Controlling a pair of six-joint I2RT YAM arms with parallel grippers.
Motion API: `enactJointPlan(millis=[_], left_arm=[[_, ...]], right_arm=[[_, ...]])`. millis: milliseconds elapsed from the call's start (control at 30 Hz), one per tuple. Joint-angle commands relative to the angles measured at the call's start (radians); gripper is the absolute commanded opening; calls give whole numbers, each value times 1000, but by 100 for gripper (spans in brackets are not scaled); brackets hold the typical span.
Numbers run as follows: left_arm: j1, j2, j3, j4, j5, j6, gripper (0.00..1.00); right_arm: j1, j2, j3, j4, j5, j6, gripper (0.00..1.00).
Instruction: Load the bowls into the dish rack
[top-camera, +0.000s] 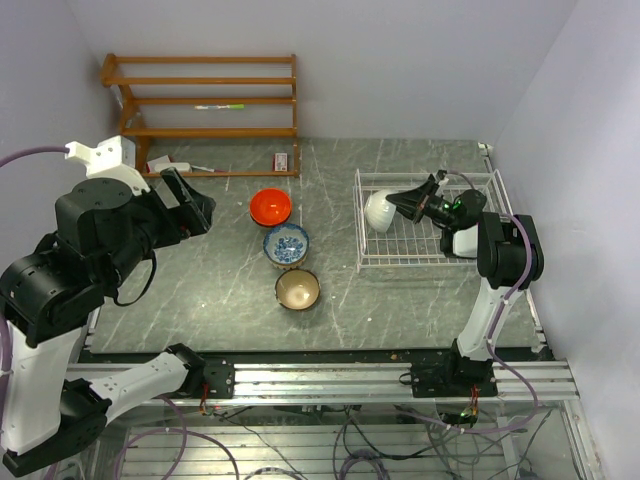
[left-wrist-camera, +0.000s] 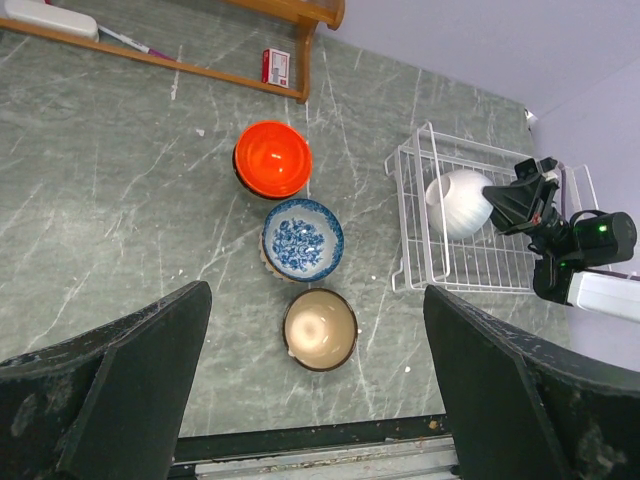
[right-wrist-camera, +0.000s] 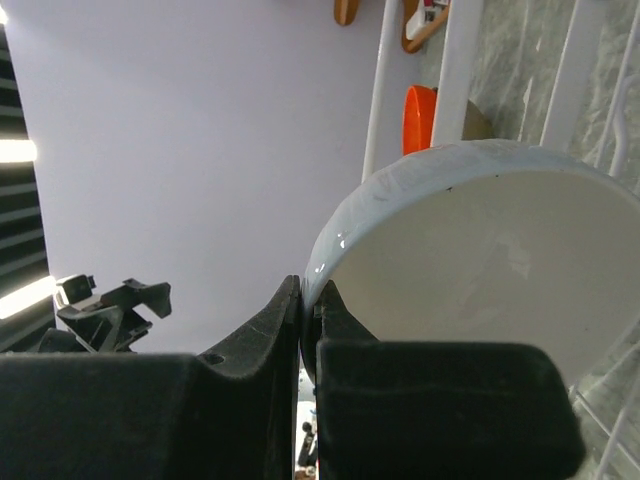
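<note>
1. Right gripper (top-camera: 405, 203): your jaws are clamped on the rim of the plain white bowl (top-camera: 380, 211). The right wrist view shows the rim pinched edge-on.
2. White bowl: inside the dish rack (top-camera: 425, 262), at its upper-left corner in the top view. It is tipped on edge and lies left of your jaws. You cannot tell whether it rests on the wires.
3. Left gripper (top-camera: 200, 212): jaws wide apart and holding nothing, above the left of the bench (top-camera: 200, 290).
4. Bowls not yet racked: orange-red bowl (top-camera: 270, 207), blue-and-white bowl (top-camera: 287, 244), tan bowl (top-camera: 297, 289). They stand in one column at centre frame, running top to bottom, left of the rack.
5. Judgement: letting go likely depends on the white bowl being seated. The column lies just right of your left jaws and well apart from the right ones, so the left arm is nearer, with the orange-red bowl closest.
</note>
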Motion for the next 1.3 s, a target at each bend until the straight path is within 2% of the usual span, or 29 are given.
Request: enactJointPlan(millis=[0,300,367,500,600,733,867,1167,1267], left_arm=[[-4,-4,13,15,17,12,99],[-4,21,25,22,25,37,99],[-4,24,25,30,31,40,99],[-4,31,24,32,37,45,99],[-4,31,22,32,38,46,99],[-4,25,19,35,36,45,99],[-4,16,7,38,32,45,99],[-4,-8,-21,44,40,45,99],[-4,-13,-17,39,41,45,99]], right_arm=[[-11,23,-8,-16,-26,-54,0],[-52,31,-68,-120,-45,-127,0],[-61,16,-76,-190,-34,-169,0],[-76,-20,-86,-354,-14,-288,8],[-87,-54,-70,-517,4,-400,18],[-108,-111,-10,-806,60,-603,25],[-114,-153,76,-1081,135,-801,39],[-114,-191,147,-1318,239,-938,55],[-114,-205,163,-1370,276,-970,57]])
